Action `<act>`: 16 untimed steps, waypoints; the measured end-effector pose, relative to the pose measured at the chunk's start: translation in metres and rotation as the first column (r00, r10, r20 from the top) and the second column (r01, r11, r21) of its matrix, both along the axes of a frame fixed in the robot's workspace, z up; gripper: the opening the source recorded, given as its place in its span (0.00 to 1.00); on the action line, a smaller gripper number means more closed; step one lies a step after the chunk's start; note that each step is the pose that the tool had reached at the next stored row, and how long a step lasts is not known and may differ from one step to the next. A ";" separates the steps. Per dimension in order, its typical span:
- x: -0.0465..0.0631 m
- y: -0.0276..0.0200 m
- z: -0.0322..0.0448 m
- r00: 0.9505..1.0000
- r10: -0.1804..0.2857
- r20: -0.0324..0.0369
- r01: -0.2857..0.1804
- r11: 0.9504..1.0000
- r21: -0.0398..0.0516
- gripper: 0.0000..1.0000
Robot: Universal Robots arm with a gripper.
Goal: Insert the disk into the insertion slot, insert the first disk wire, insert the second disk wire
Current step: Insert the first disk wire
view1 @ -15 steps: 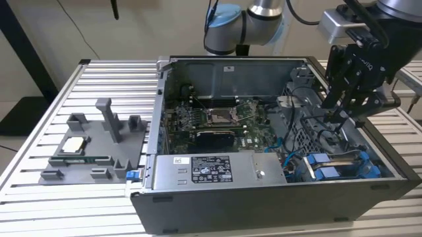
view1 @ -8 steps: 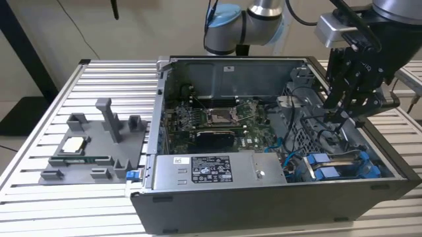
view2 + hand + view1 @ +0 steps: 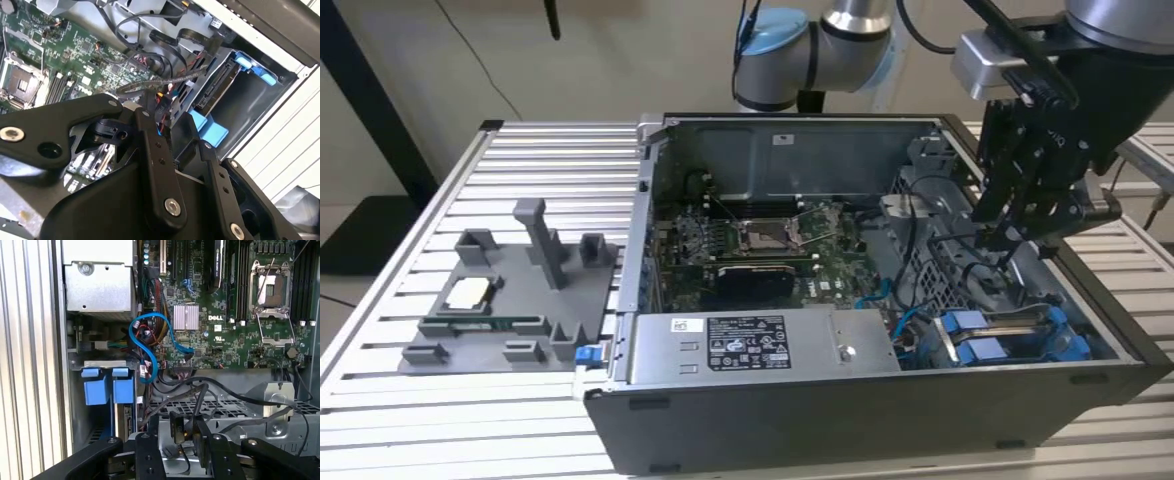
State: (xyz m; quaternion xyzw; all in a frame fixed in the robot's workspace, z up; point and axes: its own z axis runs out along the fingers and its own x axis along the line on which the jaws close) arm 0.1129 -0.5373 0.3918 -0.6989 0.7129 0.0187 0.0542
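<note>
Wire step, by look of it: disk (image 3: 974,350) already seated low in computer case (image 3: 761,420), blue carrier (image 3: 107,387) showing. End effector (image 3: 1007,235) down inside case, part open around black connector of disk wire (image 3: 177,427). Disk lies below end effector, off to one side, near, not touching. Judgement: mating connector calls for careful squaring to disk's port, amid crowding loose cables (image 3: 195,385).

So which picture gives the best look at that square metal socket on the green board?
The first wrist view: the socket sits nearly face-on and unobstructed. The exterior view shows the socket whole but slanted, deep inside the case. The second wrist view has the socket at the picture's edge, partly cut off.
</note>
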 end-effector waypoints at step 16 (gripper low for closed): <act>0.000 0.0001 -0.0021 1.000 0.000 -0.001 0.000 1.000 0.001 0.39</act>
